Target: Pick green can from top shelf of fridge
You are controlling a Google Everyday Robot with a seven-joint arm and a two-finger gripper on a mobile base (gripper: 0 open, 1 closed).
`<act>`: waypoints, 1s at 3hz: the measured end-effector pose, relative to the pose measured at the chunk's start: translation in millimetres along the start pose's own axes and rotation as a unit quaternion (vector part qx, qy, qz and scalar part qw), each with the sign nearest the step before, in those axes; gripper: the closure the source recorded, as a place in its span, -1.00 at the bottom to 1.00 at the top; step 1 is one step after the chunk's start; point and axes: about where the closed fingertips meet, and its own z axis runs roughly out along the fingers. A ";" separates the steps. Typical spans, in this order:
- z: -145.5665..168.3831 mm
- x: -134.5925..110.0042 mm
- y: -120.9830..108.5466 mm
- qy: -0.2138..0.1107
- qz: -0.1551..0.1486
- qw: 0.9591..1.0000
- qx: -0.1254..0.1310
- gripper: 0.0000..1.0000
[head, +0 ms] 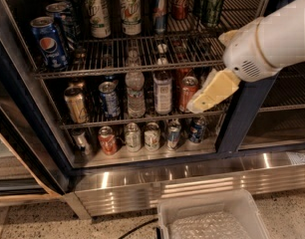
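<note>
Hanging mid-approach below the silvery wire top shelf [142, 54], the cream gripper [212, 91] (fully open) must rise to the dark green metal can [213, 5].

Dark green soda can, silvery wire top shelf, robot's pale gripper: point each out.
Dark green soda can with silver rim [214, 5]: camera view, middle of its side.
Silvery wire top shelf [142, 58]: camera view, bare bars near front rail.
Pale yellow gripper [201, 101]: camera view, its tip, below that shelf's right end.
</note>
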 end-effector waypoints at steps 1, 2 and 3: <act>45.1 -5.9 -1.3 -0.021 0.044 0.999 0.019 -1.00; 81.0 8.5 -0.4 -0.030 0.101 0.994 0.038 -1.00; 100.9 13.2 -8.7 -0.062 0.139 0.986 0.064 -1.00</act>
